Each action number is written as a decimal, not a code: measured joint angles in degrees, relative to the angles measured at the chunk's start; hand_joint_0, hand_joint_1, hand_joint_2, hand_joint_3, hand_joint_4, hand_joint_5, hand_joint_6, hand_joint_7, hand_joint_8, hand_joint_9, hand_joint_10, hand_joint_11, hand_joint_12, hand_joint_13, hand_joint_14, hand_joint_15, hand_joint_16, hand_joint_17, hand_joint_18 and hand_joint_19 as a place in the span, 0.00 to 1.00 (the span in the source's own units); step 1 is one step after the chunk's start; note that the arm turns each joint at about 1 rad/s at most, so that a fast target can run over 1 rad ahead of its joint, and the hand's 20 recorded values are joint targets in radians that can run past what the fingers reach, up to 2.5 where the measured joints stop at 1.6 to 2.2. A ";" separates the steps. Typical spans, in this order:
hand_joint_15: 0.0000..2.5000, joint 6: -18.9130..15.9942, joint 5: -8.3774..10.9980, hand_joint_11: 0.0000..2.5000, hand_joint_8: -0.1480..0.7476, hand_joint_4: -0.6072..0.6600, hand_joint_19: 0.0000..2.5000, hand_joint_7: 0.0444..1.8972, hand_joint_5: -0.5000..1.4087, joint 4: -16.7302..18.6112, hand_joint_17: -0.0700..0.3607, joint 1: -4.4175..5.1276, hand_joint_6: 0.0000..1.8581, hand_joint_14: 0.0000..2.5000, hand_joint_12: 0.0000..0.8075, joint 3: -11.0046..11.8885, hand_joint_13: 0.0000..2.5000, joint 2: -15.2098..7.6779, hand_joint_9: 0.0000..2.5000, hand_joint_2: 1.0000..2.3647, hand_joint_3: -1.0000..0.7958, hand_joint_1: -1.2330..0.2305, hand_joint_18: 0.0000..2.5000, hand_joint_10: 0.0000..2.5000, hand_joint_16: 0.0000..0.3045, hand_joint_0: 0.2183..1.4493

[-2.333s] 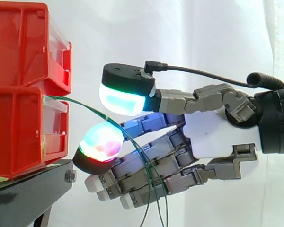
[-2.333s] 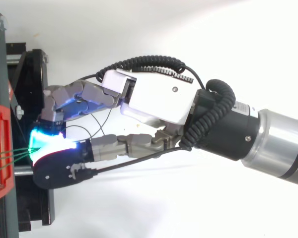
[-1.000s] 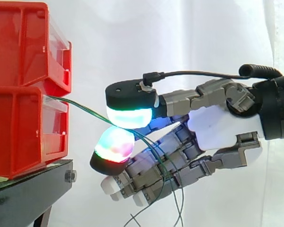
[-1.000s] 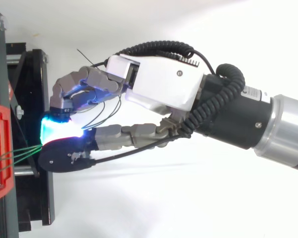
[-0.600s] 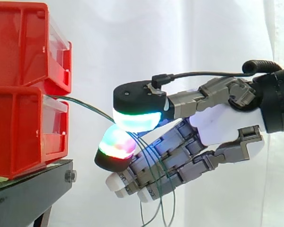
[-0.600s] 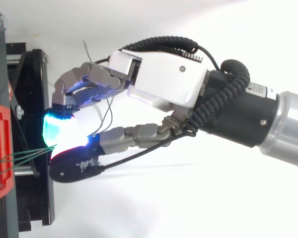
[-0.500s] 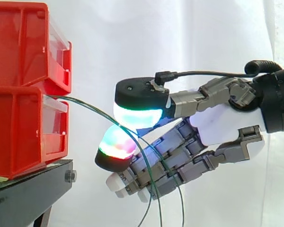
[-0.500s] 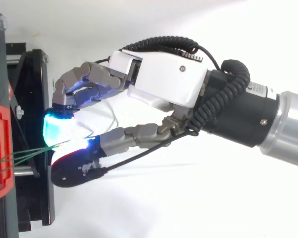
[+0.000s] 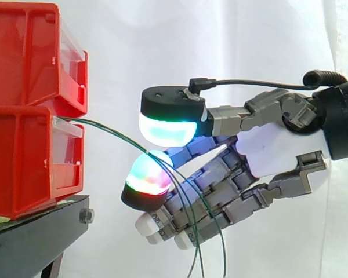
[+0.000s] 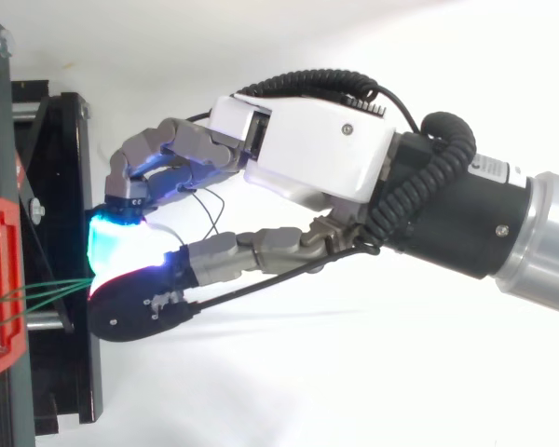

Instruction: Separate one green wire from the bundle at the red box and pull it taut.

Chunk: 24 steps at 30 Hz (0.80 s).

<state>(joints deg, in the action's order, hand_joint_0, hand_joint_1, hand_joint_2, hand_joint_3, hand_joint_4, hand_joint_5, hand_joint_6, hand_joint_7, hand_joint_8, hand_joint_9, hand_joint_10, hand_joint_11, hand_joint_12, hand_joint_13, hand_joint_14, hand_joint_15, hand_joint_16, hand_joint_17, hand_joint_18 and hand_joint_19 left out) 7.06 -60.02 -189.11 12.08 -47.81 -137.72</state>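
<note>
Several thin green wires [image 9: 113, 132] leave the lower red bin [image 9: 29, 162] and arc to the right in a slack curve. They run between the glowing thumb pad [image 9: 165, 128] and a red-green finger pad [image 9: 148, 174], then hang down in front of the curled fingers. My hand [image 9: 272, 153] reaches in from the right, its pads nearly meeting around the wires, a short way from the bin. From above, the wires [image 10: 47, 291] fan from the bin's front [image 10: 0, 279] and converge at the pads of my hand [image 10: 317, 154].
A second red bin [image 9: 29, 52] is stacked on the lower one. Both stand on a black stand [image 9: 35, 231] whose edge juts out below the hand. A white curtain hangs behind.
My hand has drifted right, away from the bins. The thumb pad has moved slightly closer to the finger pad, and the wires between bin and hand still curve slackly.
</note>
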 measured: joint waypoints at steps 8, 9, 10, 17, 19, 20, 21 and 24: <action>0.01 0.12 0.01 0.05 0.47 0.65 0.07 0.51 0.20 4.39 0.44 0.11 0.37 0.00 0.42 -3.39 0.13 -0.06 0.30 0.00 0.28 0.42 0.09 0.00 0.17 0.22; 0.01 0.20 -0.01 0.05 0.47 0.65 0.07 0.52 0.20 5.58 0.44 0.14 0.36 0.00 0.42 -4.39 0.13 -0.06 0.30 0.00 0.28 0.43 0.09 0.00 0.17 0.22; 0.01 0.36 -0.06 0.05 0.47 0.65 0.07 0.53 0.20 7.26 0.44 0.18 0.36 0.00 0.42 -5.84 0.13 -0.05 0.30 0.00 0.28 0.43 0.09 0.00 0.17 0.22; 0.01 0.89 -1.01 0.05 0.48 0.65 0.07 0.58 0.21 17.63 0.44 0.30 0.33 0.00 0.42 -10.44 0.13 -0.21 0.30 0.00 0.28 0.42 0.09 0.00 0.17 0.22; 0.01 0.94 -1.31 0.05 0.47 0.65 0.07 0.58 0.21 20.83 0.44 0.29 0.32 0.00 0.42 -10.63 0.13 -0.44 0.30 0.00 0.28 0.42 0.09 0.00 0.17 0.22; 0.01 0.94 -1.42 0.05 0.47 0.65 0.07 0.58 0.21 22.17 0.44 0.28 0.32 0.00 0.42 -10.67 0.13 -0.59 0.30 0.00 0.28 0.42 0.09 0.00 0.17 0.22; 0.01 0.95 -1.55 0.05 0.47 0.65 0.07 0.58 0.21 23.66 0.44 0.26 0.32 0.00 0.42 -10.70 0.13 -0.76 0.30 0.00 0.28 0.42 0.09 0.00 0.17 0.22; 0.01 1.05 -1.85 0.05 0.47 0.64 0.07 0.60 0.21 25.75 0.44 0.26 0.32 0.00 0.41 -10.66 0.13 -0.97 0.30 0.00 0.28 0.42 0.09 0.00 0.17 0.23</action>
<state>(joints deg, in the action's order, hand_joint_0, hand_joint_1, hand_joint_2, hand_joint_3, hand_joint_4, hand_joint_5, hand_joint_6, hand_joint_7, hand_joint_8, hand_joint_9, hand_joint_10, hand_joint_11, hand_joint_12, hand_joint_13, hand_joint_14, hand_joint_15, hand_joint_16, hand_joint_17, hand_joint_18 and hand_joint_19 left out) 8.11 -61.87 -163.36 12.33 -58.47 -138.69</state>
